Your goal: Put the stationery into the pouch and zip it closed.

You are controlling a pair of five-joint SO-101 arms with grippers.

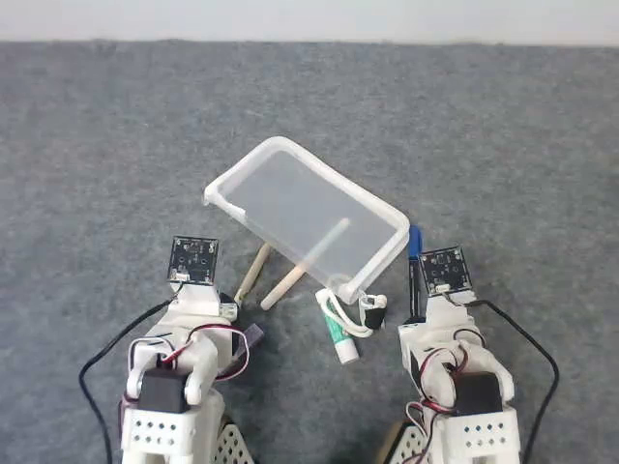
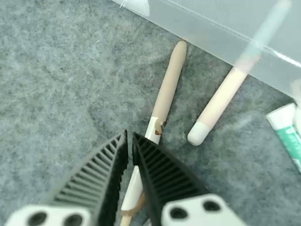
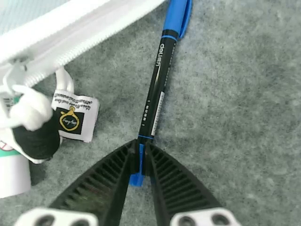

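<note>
Right gripper [image 3: 141, 147] is clamped on the blue pen [image 3: 157, 84] tail, right of centre by the pouch [image 1: 290, 203] corner. Left gripper [image 2: 129, 137] pinches the tan pen [image 2: 167, 89] end, below the pouch. The pens are probably light, stiff and slick, so hold mid-barrel. The pouch looks floppy.

pouch [image 1: 309, 217]: translucent, white-edged, lying flat | tan pen [image 2: 168, 89], cream pen [image 2: 218, 106]: at near edge, cream partly beneath | green-white tube [image 1: 338, 338], blue-black pen [image 3: 157, 84]: beside pouch corner
</note>
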